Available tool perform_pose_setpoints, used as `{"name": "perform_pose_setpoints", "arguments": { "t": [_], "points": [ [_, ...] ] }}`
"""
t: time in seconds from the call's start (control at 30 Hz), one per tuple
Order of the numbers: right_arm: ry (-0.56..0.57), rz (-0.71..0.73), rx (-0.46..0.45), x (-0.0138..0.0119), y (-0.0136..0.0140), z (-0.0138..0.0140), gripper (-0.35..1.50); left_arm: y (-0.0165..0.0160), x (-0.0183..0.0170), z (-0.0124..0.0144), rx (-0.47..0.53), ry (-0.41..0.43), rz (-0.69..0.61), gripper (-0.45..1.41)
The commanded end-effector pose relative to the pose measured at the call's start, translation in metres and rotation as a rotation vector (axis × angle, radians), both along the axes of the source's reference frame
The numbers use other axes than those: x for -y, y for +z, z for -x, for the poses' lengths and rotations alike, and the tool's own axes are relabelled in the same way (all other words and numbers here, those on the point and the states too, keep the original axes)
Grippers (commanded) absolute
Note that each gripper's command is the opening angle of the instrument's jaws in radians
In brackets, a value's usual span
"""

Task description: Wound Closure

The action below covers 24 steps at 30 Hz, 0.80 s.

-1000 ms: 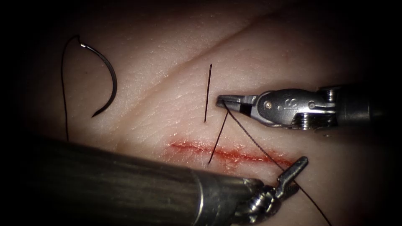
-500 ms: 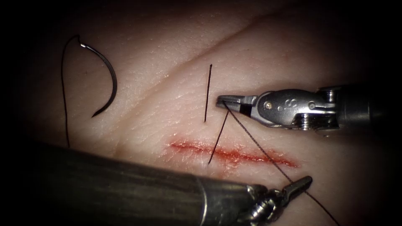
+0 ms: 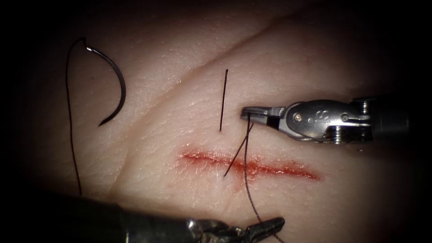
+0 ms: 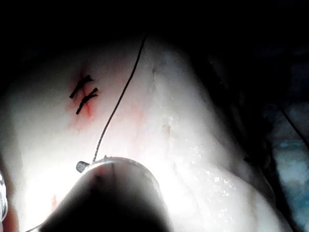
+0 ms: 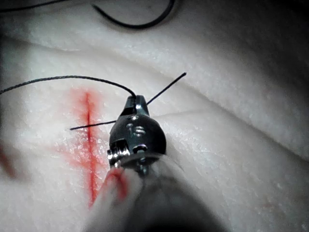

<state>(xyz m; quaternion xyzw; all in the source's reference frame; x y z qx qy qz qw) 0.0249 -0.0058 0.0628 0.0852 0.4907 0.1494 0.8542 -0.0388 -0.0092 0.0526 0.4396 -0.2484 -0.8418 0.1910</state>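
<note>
The curved needle [image 3: 113,87] lies free on the tissue [image 3: 171,94], up and to the left of the cut [image 3: 252,165], not in the tissue. Its thread [image 3: 72,135] trails down from its blunt end. My right tool [image 3: 245,111] is just above the cut, jaws shut on the thread [image 3: 245,153]. From there one strand drops across the cut to my left tool [image 3: 279,221] at the lower edge, whose jaws are shut on it. A short stretch crosses the cut and goes into the tissue just below it. The right wrist view shows the right tool [image 5: 136,102] holding thread [image 5: 72,78] beside the cut [image 5: 89,140].
The thread's short straight tail comes out of the tissue left of the right tool's tip. Red fluid stains the cut's edges. A long crease [image 3: 198,69] runs diagonally across the tissue. The left arm's shaft [image 3: 90,220] lies along the lower left edge.
My left tool's jaws shut on the thread and drew back down and left toward the lower edge. The strand between the tools now hangs steeper. The right tool shifted slightly right and down.
</note>
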Motion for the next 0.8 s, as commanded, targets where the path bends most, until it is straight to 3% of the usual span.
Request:
{"name": "perform_pose_setpoints", "arguments": {
  "t": [0.03,0.33,0.8],
  "points": [
    [-0.004,0.001,-0.004,0.0007,0.0002,-0.0008,-0.35,0.0005,0.0002,0.0005,-0.001,0.002,0.000,-0.45],
    [-0.012,0.001,-0.022,0.0025,-0.0018,-0.0011,-0.35,-0.0021,0.0007,-0.0073,-0.040,0.003,-0.019,-0.45],
    [-0.009,0.022,-0.051,0.0059,-0.0032,-0.0012,-0.35,-0.0030,0.0004,-0.0136,-0.057,-0.014,-0.025,-0.45]
  ]
}}
